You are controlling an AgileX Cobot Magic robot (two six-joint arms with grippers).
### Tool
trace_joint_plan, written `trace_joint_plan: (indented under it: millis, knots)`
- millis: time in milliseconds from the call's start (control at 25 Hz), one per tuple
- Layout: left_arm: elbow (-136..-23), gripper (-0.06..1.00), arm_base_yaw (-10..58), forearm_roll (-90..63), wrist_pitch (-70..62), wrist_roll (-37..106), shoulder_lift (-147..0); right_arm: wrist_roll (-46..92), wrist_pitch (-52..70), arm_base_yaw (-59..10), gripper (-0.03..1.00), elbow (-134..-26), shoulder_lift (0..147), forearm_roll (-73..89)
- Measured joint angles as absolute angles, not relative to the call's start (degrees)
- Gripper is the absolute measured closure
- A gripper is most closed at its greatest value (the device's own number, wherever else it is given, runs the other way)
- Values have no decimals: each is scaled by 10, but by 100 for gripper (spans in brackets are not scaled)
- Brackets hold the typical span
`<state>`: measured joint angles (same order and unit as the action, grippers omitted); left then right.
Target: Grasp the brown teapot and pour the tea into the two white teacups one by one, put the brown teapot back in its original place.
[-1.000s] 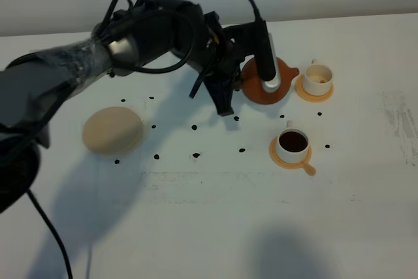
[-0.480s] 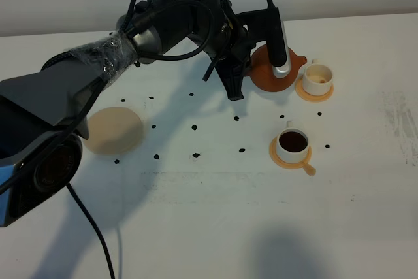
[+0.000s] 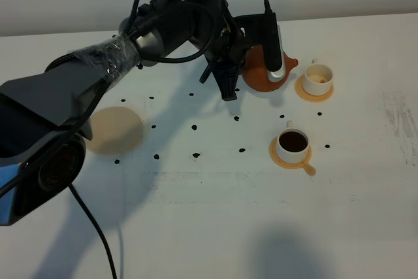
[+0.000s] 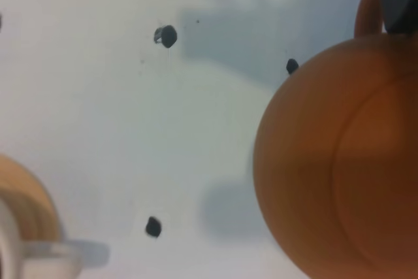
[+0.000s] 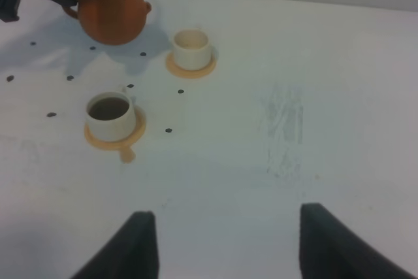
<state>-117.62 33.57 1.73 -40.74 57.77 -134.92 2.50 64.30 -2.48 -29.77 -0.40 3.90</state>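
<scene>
The brown teapot [image 3: 261,78] hangs above the table in my left gripper [image 3: 266,63], which is shut on its handle side, spout toward the far white teacup [image 3: 318,78]. That cup looks pale inside and stands on an orange saucer [image 3: 315,93]. The near white teacup [image 3: 292,143] holds dark tea on its saucer [image 3: 302,163]. The cream coaster [image 3: 116,129] lies bare at the left. The left wrist view shows the teapot's belly [image 4: 339,168] close up. The right wrist view shows the teapot [image 5: 112,11], both cups [image 5: 191,48] [image 5: 110,114] and my open, empty right gripper [image 5: 228,249].
Several small black dots [image 3: 196,155] are scattered on the white table [image 3: 215,227] between the coaster and the cups. A faint scuff mark [image 3: 398,122] lies at the right edge. The left arm's cables [image 3: 98,246] trail over the front left.
The left arm lifted the teapot and carried it right toward the far cup, then shifted it slightly back to the left. The cups and coaster have not moved.
</scene>
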Motion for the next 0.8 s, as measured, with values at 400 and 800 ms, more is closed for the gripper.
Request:
trace_joint_plan:
  millis: [400, 800]
  knots:
    - [-1176, 83, 363, 67, -364, 575, -1352, 25, 643, -25, 50, -298, -4, 39]
    - [-1176, 83, 375, 102, -363, 548, -1356, 25, 643, -25, 50, -298, -4, 39]
